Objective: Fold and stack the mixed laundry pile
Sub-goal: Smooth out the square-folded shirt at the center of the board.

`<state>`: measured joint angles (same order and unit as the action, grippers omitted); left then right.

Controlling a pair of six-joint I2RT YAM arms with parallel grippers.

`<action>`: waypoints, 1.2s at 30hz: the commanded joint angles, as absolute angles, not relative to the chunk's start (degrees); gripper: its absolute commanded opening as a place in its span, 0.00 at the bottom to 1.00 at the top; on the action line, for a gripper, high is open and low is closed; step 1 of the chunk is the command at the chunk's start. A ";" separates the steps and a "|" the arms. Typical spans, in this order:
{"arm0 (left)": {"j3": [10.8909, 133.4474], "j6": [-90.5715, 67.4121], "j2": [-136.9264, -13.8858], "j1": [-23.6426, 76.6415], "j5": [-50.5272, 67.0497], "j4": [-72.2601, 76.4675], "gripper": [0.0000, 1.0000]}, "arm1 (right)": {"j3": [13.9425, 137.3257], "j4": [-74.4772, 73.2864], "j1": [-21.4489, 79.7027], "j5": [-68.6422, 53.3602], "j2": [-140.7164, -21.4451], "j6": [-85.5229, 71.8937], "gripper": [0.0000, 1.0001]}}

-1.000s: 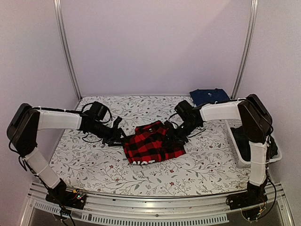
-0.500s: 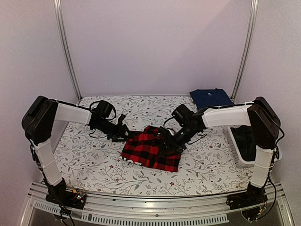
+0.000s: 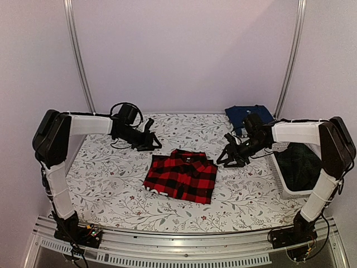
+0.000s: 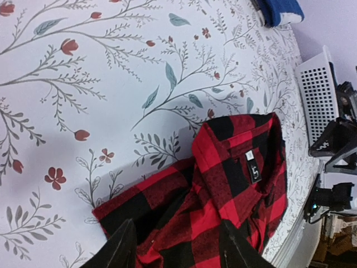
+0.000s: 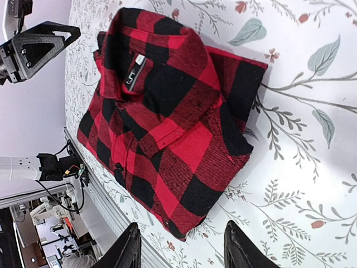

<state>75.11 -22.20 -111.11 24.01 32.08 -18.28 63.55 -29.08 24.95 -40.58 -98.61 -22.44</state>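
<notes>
Lying flat at the middle of the table (image 3: 111, 184), a little toward its near edge: one red-and-black checked shirt (image 3: 181, 177), folded into a rough rectangle. Its collar faces the far edge, and in both wrist views I can read a small dark label inside the collar. Neither claw touches it.

Item two: a navy blue folded garment (image 3: 249, 114) at the far right corner of the table, well apart from the shirt.

Item three: a white lattice basket (image 3: 277, 167) standing at the right edge. I see a dark plaid garment (image 3: 301, 164) bundled inside it.

Left claw (image 3: 152, 142): low over the printed cloth on the far side of the shirt, toward the left, near the shirt's far left corner. In my left wrist view its two fingers (image 4: 120, 248) stand spread with nothing between them.

Right claw (image 3: 226, 159): low over the table just beside the shirt's far right corner, between the shirt and the basket. My right wrist view shows the fingers (image 5: 128, 248) parted and carrying nothing, with the whole folded shirt in front of them.
</notes>
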 commanded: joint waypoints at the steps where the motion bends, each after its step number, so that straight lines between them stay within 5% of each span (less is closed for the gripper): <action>1: 78.02 -19.29 -115.71 25.59 29.36 -23.42 0.48 | 63.19 -25.23 25.30 -40.54 -103.03 -23.27 0.50; 14: 76.44 -17.51 -117.33 26.98 28.37 -24.04 0.36 | 66.48 -22.90 25.29 -42.34 -110.88 -23.71 0.41; 24: 76.82 -17.54 -114.72 25.62 30.11 -24.73 0.00 | 67.92 -20.48 25.39 -45.55 -110.59 -25.09 0.04; 36: 74.09 -15.99 -108.54 20.23 32.24 -26.00 0.00 | 72.83 -21.71 26.98 -42.62 -106.52 -26.35 0.00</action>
<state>75.88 -17.34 -111.04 22.94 31.51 -25.52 70.28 -22.04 26.63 -44.38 -109.12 -25.52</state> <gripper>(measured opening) 0.005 0.006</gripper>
